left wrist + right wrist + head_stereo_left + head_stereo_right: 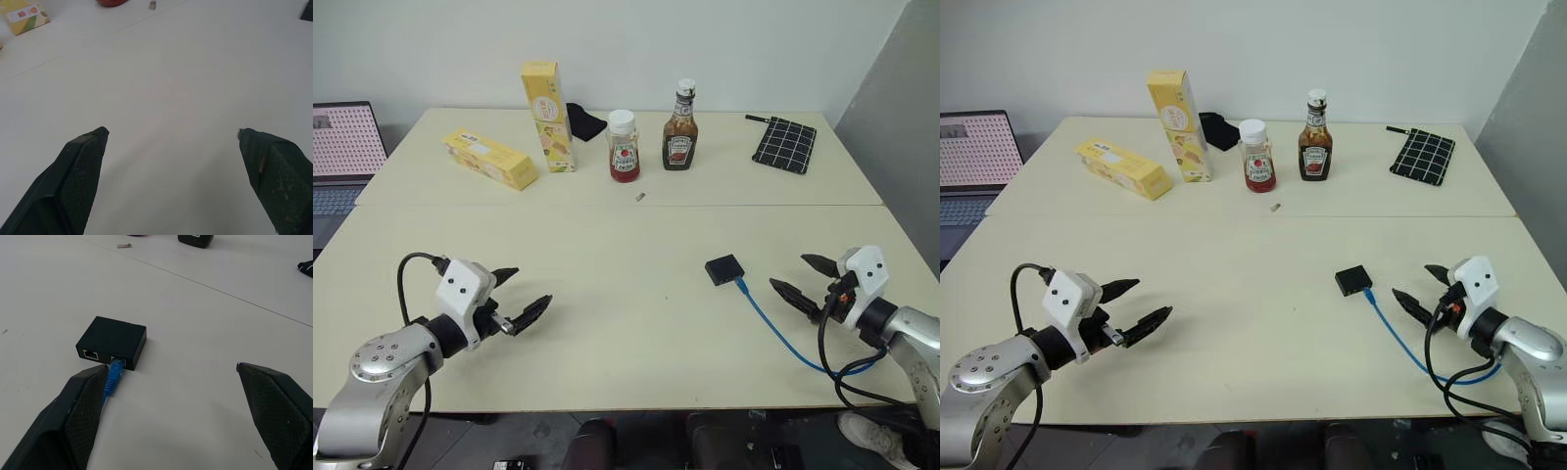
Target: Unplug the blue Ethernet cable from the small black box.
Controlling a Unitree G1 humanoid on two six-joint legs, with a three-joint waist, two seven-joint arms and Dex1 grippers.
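Blue Ethernet cable [113, 377] plugged into small black box [113, 340] beside an empty port.

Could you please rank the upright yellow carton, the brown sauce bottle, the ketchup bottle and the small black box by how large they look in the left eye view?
1. Upright yellow carton
2. Brown sauce bottle
3. Ketchup bottle
4. Small black box, smallest although nearest the camera

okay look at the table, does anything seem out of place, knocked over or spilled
Nothing is spilled or damaged. One yellow carton lies flat while its twin stands upright, possibly on purpose. A small loose bit lies alone near the ketchup bottle; too small to identify. The blue Ethernet cable is plugged into the small black box.
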